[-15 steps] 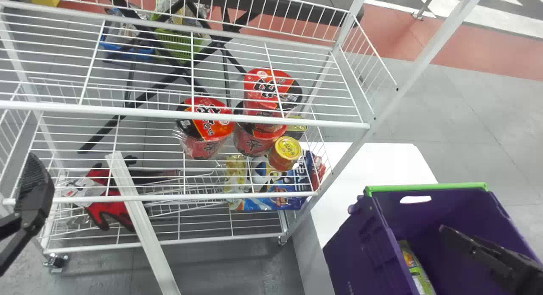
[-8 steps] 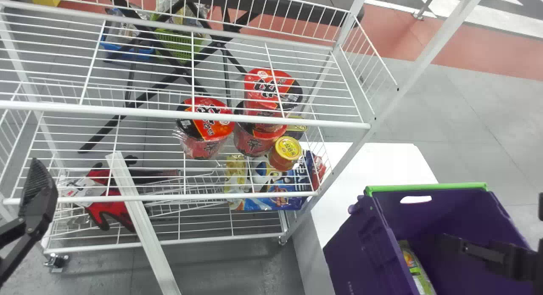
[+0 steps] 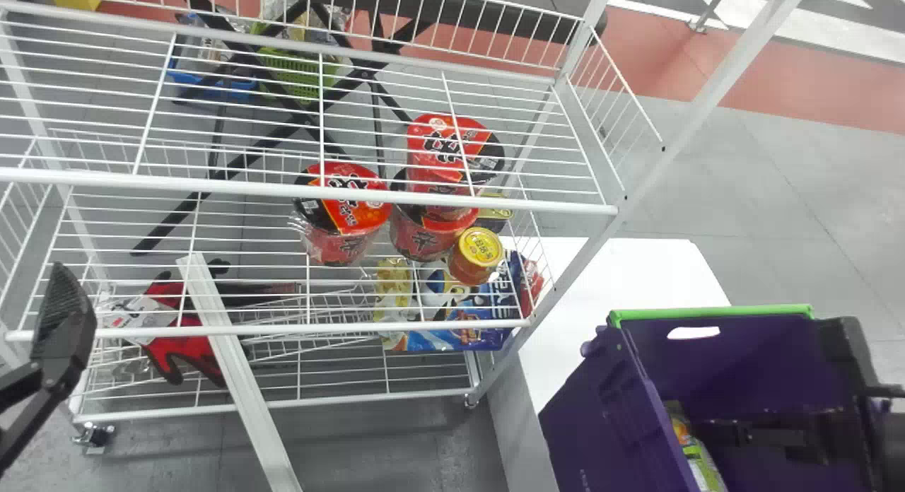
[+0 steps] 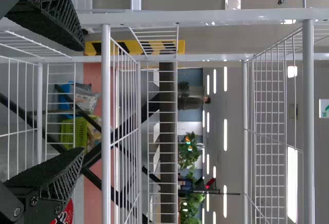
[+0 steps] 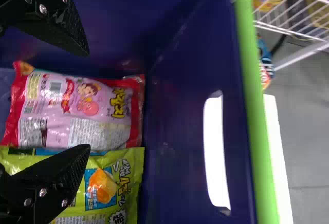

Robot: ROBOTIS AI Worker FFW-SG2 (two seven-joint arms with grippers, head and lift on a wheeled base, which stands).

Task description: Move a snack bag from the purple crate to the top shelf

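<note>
Now that the right hand [image 5: 86,99] has been brought further into the purple crate [image 3: 590,414] | fingers are spread | pink snack bag [image 5: 77,113] is seen inside, ungripped | grasp seems prepared

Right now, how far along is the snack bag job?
Reaching in looks done: the open black right gripper is inside the purple plastic crate, over a pink plastic snack bag. Nothing is in hand. Gripping, lifting and placing it on the white wire top shelf remain.
</note>
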